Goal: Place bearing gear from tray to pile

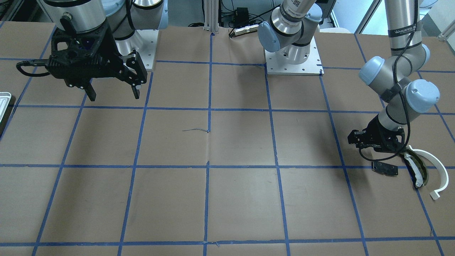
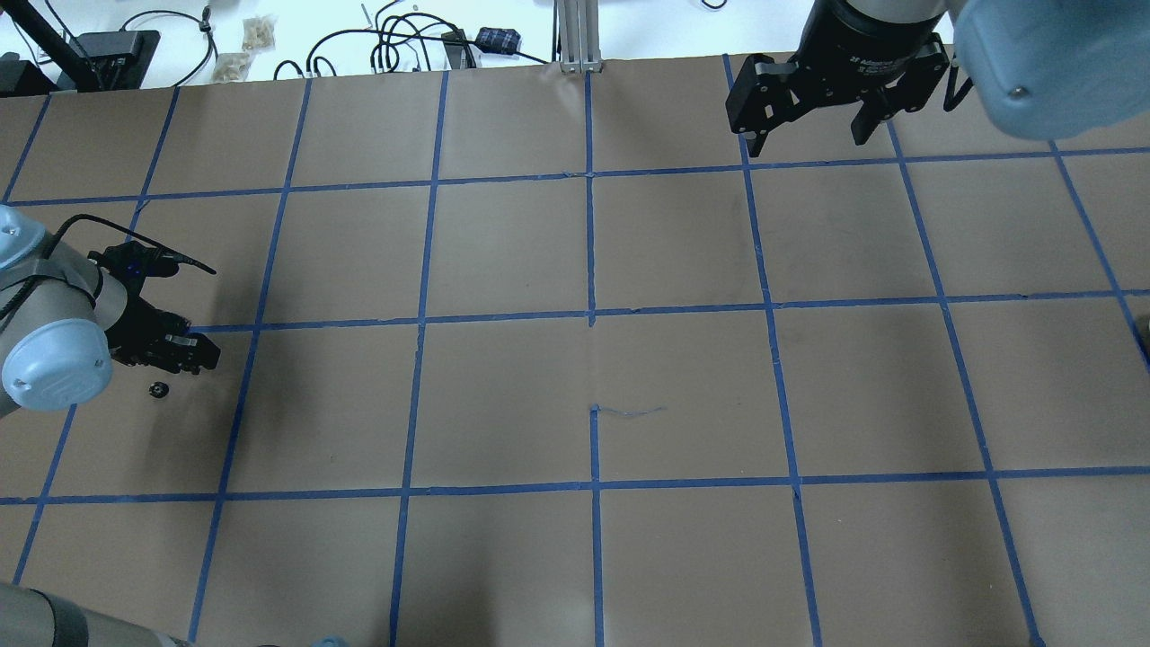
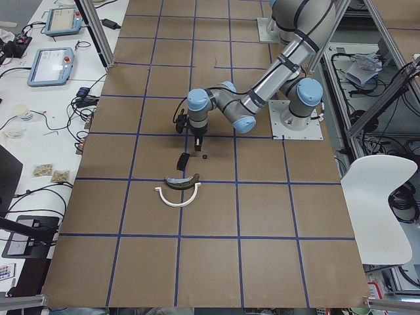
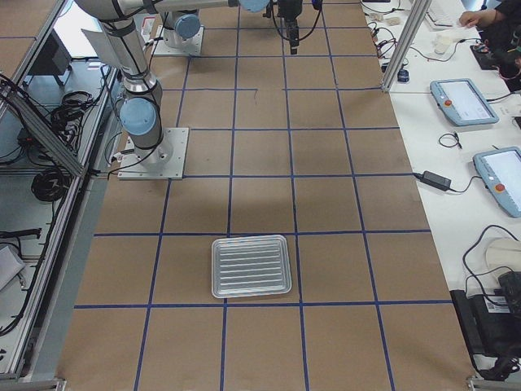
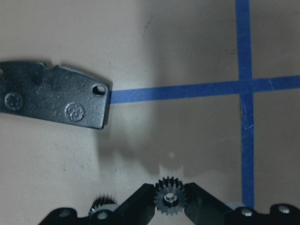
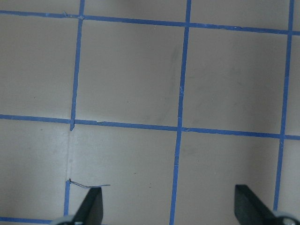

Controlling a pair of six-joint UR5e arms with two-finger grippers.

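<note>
Two gears show in the left wrist view. One gear [image 5: 169, 200] is pinched between the fingertips of the left gripper [image 5: 170, 197], clamped on the teeth from both sides. A second gear [image 5: 101, 203] sits half hidden at lower left, apparently loose on the surface [image 5: 187, 56].

The held gear is low over the surface, near the black plate [image 5: 56, 101]. That puts it at the pile and well apart from the tray [image 4: 251, 266] at the other end. The pile is the plate, the olive-and-white strip [image 1: 416, 170] and the white arc [image 1: 440, 167], all close together.

The gripper points straight down, which makes sense for a flat drop: gear lands on its face, no rolling. My read is that the carry is done and only the release remains.

The right gripper [image 1: 114, 96] is spread wide with nothing in it, high on the far side, probably parked clear.

Risk: the part is tiny, so it may cling to a finger or bounce onto the loose gear when the jaws part.
</note>
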